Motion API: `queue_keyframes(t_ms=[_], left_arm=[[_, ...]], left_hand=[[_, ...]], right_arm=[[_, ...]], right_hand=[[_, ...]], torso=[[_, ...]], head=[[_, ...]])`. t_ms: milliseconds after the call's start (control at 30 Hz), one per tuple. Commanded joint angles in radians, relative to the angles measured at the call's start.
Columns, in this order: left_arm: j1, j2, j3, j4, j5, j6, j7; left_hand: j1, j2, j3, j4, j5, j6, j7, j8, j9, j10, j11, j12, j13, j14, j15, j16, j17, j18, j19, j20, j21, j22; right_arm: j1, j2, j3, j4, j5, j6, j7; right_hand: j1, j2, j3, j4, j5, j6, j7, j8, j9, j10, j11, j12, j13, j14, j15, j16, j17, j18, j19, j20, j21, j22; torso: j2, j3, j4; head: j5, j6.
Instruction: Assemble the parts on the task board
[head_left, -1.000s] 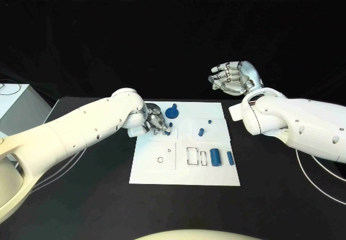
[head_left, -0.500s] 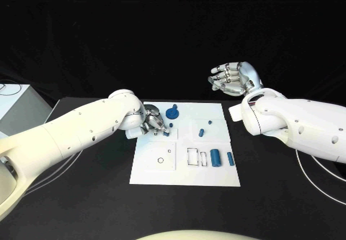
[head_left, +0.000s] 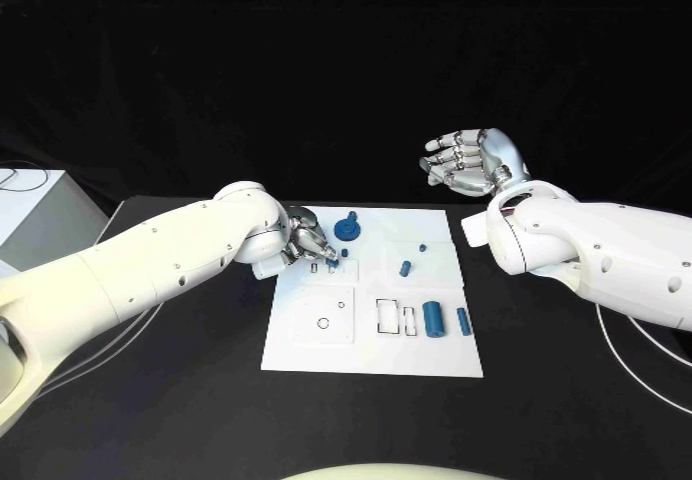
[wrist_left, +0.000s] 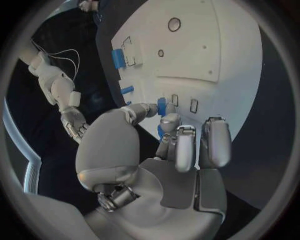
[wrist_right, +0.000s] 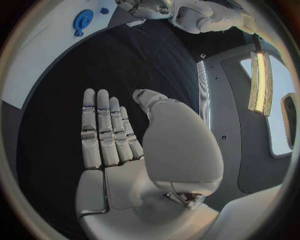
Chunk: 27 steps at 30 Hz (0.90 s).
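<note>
we see our left hand (head_left: 306, 246) lowered onto the far left part of the task board (head_left: 372, 340), its fingers (wrist_left: 177, 145) curled in close together. in the left wrist view the thumb and one fingertip meet around a small blue part (wrist_left: 162, 106), which they pinch right over the board's surface, just beside two small rectangular slots (wrist_left: 185, 103). whether the part already touches the board we cannot tell.

just beyond those fingers, on the board's far edge, sits a round blue gear-like part (head_left: 346, 228). off to the side of the fingertips, toward the middle of the board, lie a short blue peg (head_left: 405, 267) and a tiny blue stud (head_left: 423, 246). nearer to us than the fingers the board shows a small ring-shaped hole (head_left: 323, 323), a rectangular outline (head_left: 387, 314), and beside that a thick blue cylinder (head_left: 433, 318) and a thinner blue rod (head_left: 463, 320), lying side by side but apart.

our right hand (head_left: 470, 158) hangs in the air well beyond the board's far right corner, touching nothing. in the right wrist view its fingers (wrist_right: 103, 129) are stretched out straight and lie side by side, the thumb set a little apart, and the palm carries nothing.
</note>
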Motion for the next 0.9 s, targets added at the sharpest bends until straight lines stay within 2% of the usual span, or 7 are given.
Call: queue_keyframes(t_ms=[33, 333, 500, 633, 900], left_arm=[[0.000, 0.002, 0.001, 0.009, -0.030, -0.060, 0.010], [0.000, 0.020, -0.001, 0.008, -0.070, -0.071, 0.006], [0.000, 0.030, -0.003, 0.006, -0.112, -0.056, 0.003], [0.000, 0.033, -0.008, 0.006, -0.129, -0.040, 0.000], [0.000, 0.036, -0.018, 0.001, -0.138, -0.004, -0.006]], left_hand=[[-0.008, 0.002, 0.164, -0.169, 0.013, 0.039, -0.031, -0.005, 0.173, 0.010, 0.000, 0.007, 0.004, 0.097, -0.006, 0.006, 0.235, -0.011, 0.011, -0.001, 0.004, 0.002], [-0.010, 0.001, 0.163, -0.172, 0.025, 0.042, -0.032, -0.006, 0.174, 0.016, -0.001, 0.010, 0.011, 0.097, -0.007, 0.006, 0.235, -0.012, 0.012, -0.002, 0.005, 0.004], [-0.011, 0.002, 0.163, -0.174, 0.044, 0.048, -0.033, -0.008, 0.175, 0.021, -0.003, 0.013, 0.017, 0.096, -0.009, 0.005, 0.233, -0.012, 0.013, -0.003, 0.006, 0.005], [-0.015, 0.001, 0.164, -0.176, 0.064, 0.053, -0.035, -0.010, 0.177, 0.027, -0.004, 0.016, 0.024, 0.096, -0.010, 0.006, 0.234, -0.012, 0.015, -0.005, 0.007, 0.007], [-0.016, 0.001, 0.164, -0.176, 0.071, 0.055, -0.035, -0.011, 0.178, 0.028, -0.005, 0.017, 0.026, 0.097, -0.011, 0.006, 0.235, -0.012, 0.015, -0.005, 0.007, 0.007]], right_arm=[[-0.001, -0.002, 0.000, 0.000, -0.005, 0.016, 0.004], [-0.002, -0.002, -0.001, -0.002, -0.005, 0.017, 0.003], [-0.002, -0.002, -0.002, -0.003, -0.005, 0.017, 0.002], [-0.003, -0.001, -0.002, -0.005, -0.005, 0.018, 0.002], [-0.005, 0.000, -0.003, -0.008, -0.005, 0.019, 0.001]], right_hand=[[-0.010, -0.001, -0.002, -0.004, 0.005, -0.006, 0.010, -0.003, -0.001, -0.003, 0.005, -0.004, -0.001, -0.001, 0.006, -0.007, -0.001, 0.011, -0.005, 0.001, -0.002, -0.001], [-0.011, -0.001, -0.003, -0.003, 0.006, -0.007, 0.010, -0.003, -0.002, -0.004, 0.005, -0.004, -0.002, -0.001, 0.007, -0.009, -0.001, 0.011, -0.005, 0.002, -0.002, -0.003], [-0.011, -0.001, -0.003, -0.003, 0.006, -0.007, 0.010, -0.003, -0.002, -0.004, 0.005, -0.004, -0.002, -0.001, 0.007, -0.009, -0.001, 0.011, -0.005, 0.002, -0.002, -0.003], [-0.011, -0.001, -0.003, -0.003, 0.006, -0.007, 0.010, -0.003, -0.002, -0.004, 0.005, -0.004, -0.002, -0.001, 0.007, -0.009, -0.001, 0.011, -0.005, 0.002, -0.002, -0.003], [-0.012, -0.001, -0.004, -0.003, 0.007, -0.007, 0.010, -0.003, -0.002, -0.005, 0.006, -0.005, -0.004, -0.001, 0.007, -0.011, -0.002, 0.011, -0.006, 0.002, -0.002, -0.006]], torso=[[0.002, -0.0013, -0.0003], [0.002, -0.0013, -0.0003], [0.003, -0.0014, -0.0002], [0.002, -0.0013, 0.0011], [0.004, -0.0019, 0.0000]], head=[[0.002, 0.001], [0.005, -0.001], [0.007, -0.002], [0.009, -0.004], [0.012, -0.006]])
